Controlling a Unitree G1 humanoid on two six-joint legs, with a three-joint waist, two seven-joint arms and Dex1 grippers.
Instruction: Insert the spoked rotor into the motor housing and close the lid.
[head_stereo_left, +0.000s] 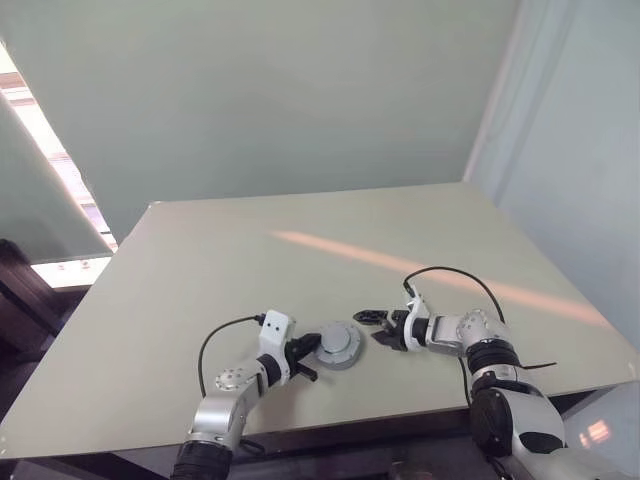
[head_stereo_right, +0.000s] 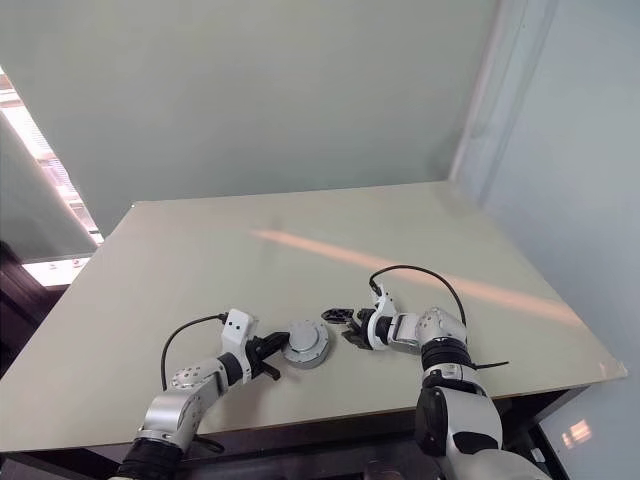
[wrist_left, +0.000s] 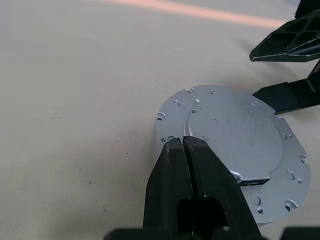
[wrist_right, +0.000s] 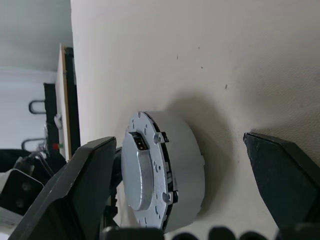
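From the head, the left gripper (head_stereo_left: 303, 358) sits closed against the round silvery-grey metal motor housing (head_stereo_left: 339, 345) on the pale table (head_stereo_left: 250, 270). The right gripper (head_stereo_left: 378, 327) gapes wide just beside it. Its wrist view frames the housing between spread fingers (wrist_right: 80, 185).

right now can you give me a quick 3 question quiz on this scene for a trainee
1. True or false: the right pincer is shut on the motor housing.
2. Which describes the left pincer? A) wide open above the table B) shut, tips at the housing's edge C) shut on a cable
3. Fill in: the silvery lid sits ____ the housing.

Key:
1. False; its fingers stand wide apart beside the housing, not touching it.
2. B
3. on top of, so the housing looks closed.
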